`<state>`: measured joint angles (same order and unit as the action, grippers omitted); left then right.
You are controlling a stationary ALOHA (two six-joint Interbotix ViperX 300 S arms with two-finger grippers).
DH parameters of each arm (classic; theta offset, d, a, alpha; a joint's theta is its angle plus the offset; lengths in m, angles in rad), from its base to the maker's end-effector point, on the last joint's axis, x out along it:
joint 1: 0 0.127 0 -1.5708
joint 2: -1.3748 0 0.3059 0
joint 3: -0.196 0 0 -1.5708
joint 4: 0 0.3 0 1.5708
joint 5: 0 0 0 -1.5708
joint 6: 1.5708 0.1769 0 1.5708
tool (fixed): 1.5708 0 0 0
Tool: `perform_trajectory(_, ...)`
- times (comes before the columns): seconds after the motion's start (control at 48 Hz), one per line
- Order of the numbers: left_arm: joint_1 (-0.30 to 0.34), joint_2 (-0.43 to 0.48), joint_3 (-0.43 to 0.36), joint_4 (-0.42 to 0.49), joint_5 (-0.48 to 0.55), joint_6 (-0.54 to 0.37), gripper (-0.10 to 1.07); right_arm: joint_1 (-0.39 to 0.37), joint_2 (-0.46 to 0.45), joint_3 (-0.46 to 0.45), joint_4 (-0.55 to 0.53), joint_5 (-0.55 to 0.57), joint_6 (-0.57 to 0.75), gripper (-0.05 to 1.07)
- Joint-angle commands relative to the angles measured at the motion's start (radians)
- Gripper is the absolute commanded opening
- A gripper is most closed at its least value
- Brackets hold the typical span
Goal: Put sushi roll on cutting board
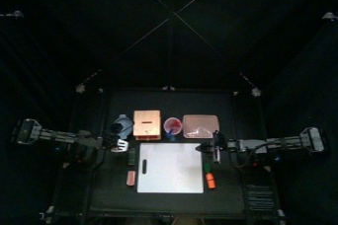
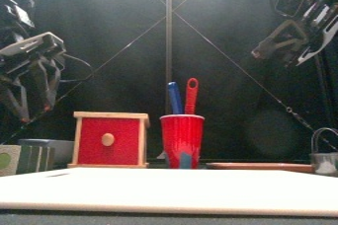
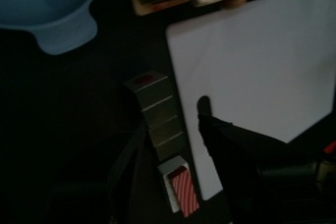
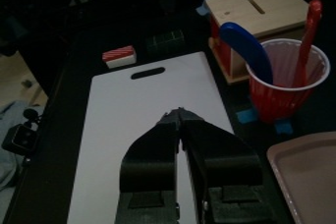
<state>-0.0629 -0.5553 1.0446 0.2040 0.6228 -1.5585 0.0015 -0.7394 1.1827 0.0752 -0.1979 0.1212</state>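
**Item: sushi roll, lying off the board's 9 o'clock edge, under the left gripper**

**Left gripper** [image 1: 117, 146]: Its fingers are spread wide and hold nothing. In the top view it hangs off the cutting board's 10 o'clock corner. In its own wrist view the two dark fingers reach out on either side of the roll, which passes through the gap. Contact cannot be told.

**Sushi roll** [image 3: 160, 120]: A dark bar in segments, with a red-and-white face at one end and a separate red striped piece beyond the other. It lies on the bare black table just beside the board, not on it. Its long axis runs 12 to 6 o'clock in the top view, parallel with the board's short side. Its whole length shows from above.

**Cutting board** [image 3: 262, 61]: Large, white and plain, with nothing on it. It lies at 3 o'clock from the roll, with a narrow strip of table between them.

**Right gripper** [image 4: 178, 120]: Its fingers are pressed together and empty, above the board's 3 o'clock side. The whole board lies between it and the roll.

**Assessment:** The left arm is plainly the nearer one. The open gap looks to lie across the roll's short width, which suits a pinch. The likely move is to close, lift and carry the roll a short way toward 3 o'clock. The segments may part if they are gripped off-centre.
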Motion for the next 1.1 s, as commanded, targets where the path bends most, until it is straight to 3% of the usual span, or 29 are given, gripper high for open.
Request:
perform_trajectory(0.0, -0.032, 0.046, -0.034, 0.017, -0.002, -0.021, 0.85, -0.002, 0.003, -0.012, 0.008, -0.005, 0.000, 0.04)
perform_trajectory(0.396, -0.081, 0.172, -0.067, -0.084, -0.011, -0.028, 0.86, 0.003, 0.017, -0.011, 0.015, -0.005, 0.000, 0.04)
perform_trajectory(0.708, -0.081, 0.241, -0.089, -0.083, -0.048, -0.029, 1.03, 0.006, 0.031, -0.008, 0.015, -0.005, 0.000, 0.04)
perform_trajectory(1.083, -0.078, 0.383, -0.126, -0.075, -0.051, -0.043, 1.02, 0.006, 0.034, -0.005, 0.015, -0.005, 0.000, 0.04)
